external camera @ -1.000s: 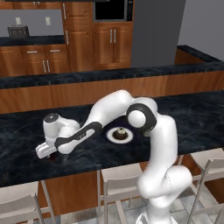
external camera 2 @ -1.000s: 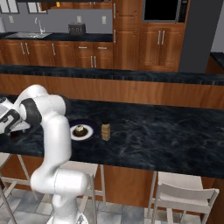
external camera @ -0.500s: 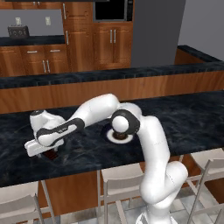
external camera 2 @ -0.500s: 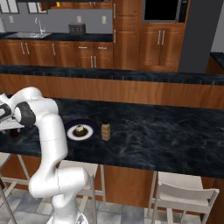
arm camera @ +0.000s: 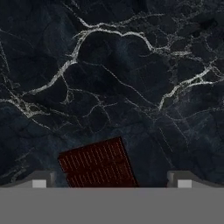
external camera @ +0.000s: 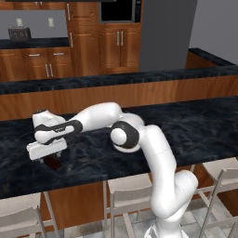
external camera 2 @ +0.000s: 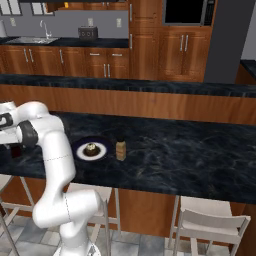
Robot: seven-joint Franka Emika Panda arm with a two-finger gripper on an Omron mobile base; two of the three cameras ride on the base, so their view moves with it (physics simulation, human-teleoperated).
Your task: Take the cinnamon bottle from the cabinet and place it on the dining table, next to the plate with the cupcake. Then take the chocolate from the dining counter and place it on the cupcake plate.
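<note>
The chocolate (external camera: 53, 162) (arm camera: 98, 163), a flat dark red ribbed bar, lies on the black marbled dining counter (external camera: 195, 125) (arm camera: 131, 65) near its left front edge. My gripper (external camera: 48, 157) (arm camera: 109, 180) hangs open just above it. In the hand view the bar sits between the two fingertips (arm camera: 41, 180), nearer the left one, and nothing is gripped. Further right stands the white plate (external camera 2: 90, 150) with the brown cupcake (external camera 2: 90, 148) on it. The tan cinnamon bottle (external camera 2: 120, 149) stands upright just right of the plate. Wooden cabinets are in view in the background.
A higher black-topped wooden ledge (external camera: 139, 76) runs behind the counter. White stools (external camera 2: 210, 225) (external camera: 125, 195) stand along its front edge. My outstretched arm (external camera: 97, 116) lies low over the counter's left half, its elbow in front of the plate in the left base view.
The arm has stretched out lower and flatter over the counter, settling the hand over the chocolate. The jaws stayed open. Plate, cupcake and bottle have not moved.
</note>
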